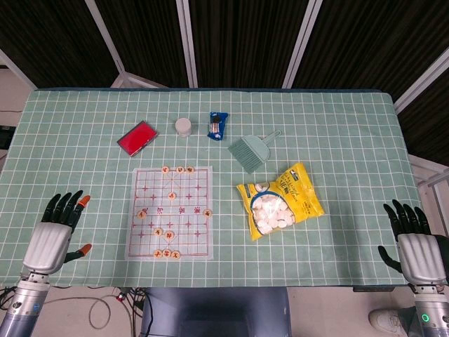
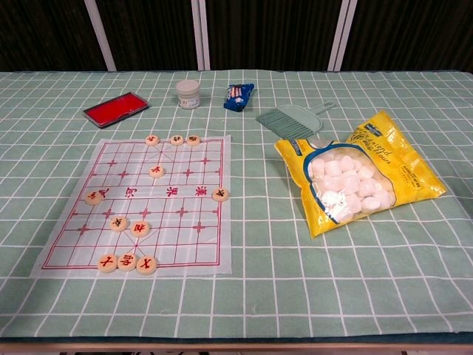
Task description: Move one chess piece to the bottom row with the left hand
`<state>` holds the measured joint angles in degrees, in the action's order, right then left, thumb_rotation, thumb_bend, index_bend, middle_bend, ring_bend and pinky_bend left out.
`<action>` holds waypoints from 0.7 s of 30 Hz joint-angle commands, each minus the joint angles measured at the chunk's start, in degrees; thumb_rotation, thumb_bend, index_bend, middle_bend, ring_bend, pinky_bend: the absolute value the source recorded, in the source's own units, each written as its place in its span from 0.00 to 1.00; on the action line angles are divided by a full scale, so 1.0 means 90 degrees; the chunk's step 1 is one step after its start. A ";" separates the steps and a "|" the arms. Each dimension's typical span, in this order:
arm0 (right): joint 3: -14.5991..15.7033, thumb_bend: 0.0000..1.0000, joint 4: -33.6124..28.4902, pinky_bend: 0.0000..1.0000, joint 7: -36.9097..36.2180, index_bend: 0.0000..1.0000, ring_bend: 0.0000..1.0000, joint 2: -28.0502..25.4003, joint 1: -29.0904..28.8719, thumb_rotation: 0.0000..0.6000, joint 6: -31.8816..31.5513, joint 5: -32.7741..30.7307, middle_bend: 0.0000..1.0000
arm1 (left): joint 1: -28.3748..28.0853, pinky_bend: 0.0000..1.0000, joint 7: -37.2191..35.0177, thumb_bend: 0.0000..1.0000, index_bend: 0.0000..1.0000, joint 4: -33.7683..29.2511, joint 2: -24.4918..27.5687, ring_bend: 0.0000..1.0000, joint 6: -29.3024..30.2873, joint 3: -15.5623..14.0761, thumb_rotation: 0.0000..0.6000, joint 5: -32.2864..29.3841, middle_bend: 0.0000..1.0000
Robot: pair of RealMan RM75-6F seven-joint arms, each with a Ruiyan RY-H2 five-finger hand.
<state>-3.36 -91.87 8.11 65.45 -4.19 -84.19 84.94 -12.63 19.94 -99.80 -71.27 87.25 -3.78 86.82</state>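
Note:
A white Chinese chess board sheet [image 1: 193, 242] [image 2: 199, 251] with red lines lies on the checked tablecloth. Several round wooden pieces sit on it: three in the bottom row [image 1: 167, 253] [image 2: 127, 262], two just above them [image 1: 164, 233] [image 2: 129, 225], one at the left edge [image 1: 141, 214] [image 2: 93, 197], one at the right edge [image 1: 208, 213] [image 2: 219, 194], and some in the top row [image 1: 179, 169] [image 2: 176, 139]. My left hand [image 1: 56, 228] hovers open at the table's near left, well left of the board, holding nothing. My right hand [image 1: 414, 239] hovers open at the near right. Neither hand shows in the chest view.
A yellow bag of marshmallows [image 1: 279, 201] [image 2: 355, 171] lies right of the board. Behind it are a green dustpan brush [image 1: 251, 151] [image 2: 292, 119], a blue snack packet [image 1: 218, 125] [image 2: 239, 96], a small white jar [image 1: 183, 126] [image 2: 188, 93] and a red case [image 1: 137, 137] [image 2: 115, 109].

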 commanded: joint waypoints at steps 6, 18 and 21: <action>0.0011 0.34 -0.0029 0.00 0.0027 0.00 0.00 0.0005 0.0002 1.00 0.0015 -0.0008 0.00 | 0.0021 0.01 0.0047 0.00 0.00 -0.0018 -0.0013 0.00 -0.0142 0.0066 1.00 -0.0032 0.00; 0.0032 0.34 -0.0085 0.00 0.0037 0.00 0.00 0.0001 0.0001 1.00 0.0046 -0.0006 0.00 | -0.0266 0.34 0.0687 0.01 0.00 -0.0515 0.0034 0.24 -0.0528 0.0430 1.00 -0.0165 0.25; 0.0013 0.34 -0.0093 0.00 0.0002 0.00 0.00 -0.0005 -0.0008 1.00 0.0072 -0.0048 0.00 | -0.0497 0.72 0.0998 0.04 0.03 -0.0730 -0.0019 0.63 -0.0892 0.0598 1.00 -0.0396 0.68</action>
<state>-3.20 -92.67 8.20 65.43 -4.23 -83.61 84.58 -15.49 27.20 -104.84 -71.14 81.53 0.33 84.83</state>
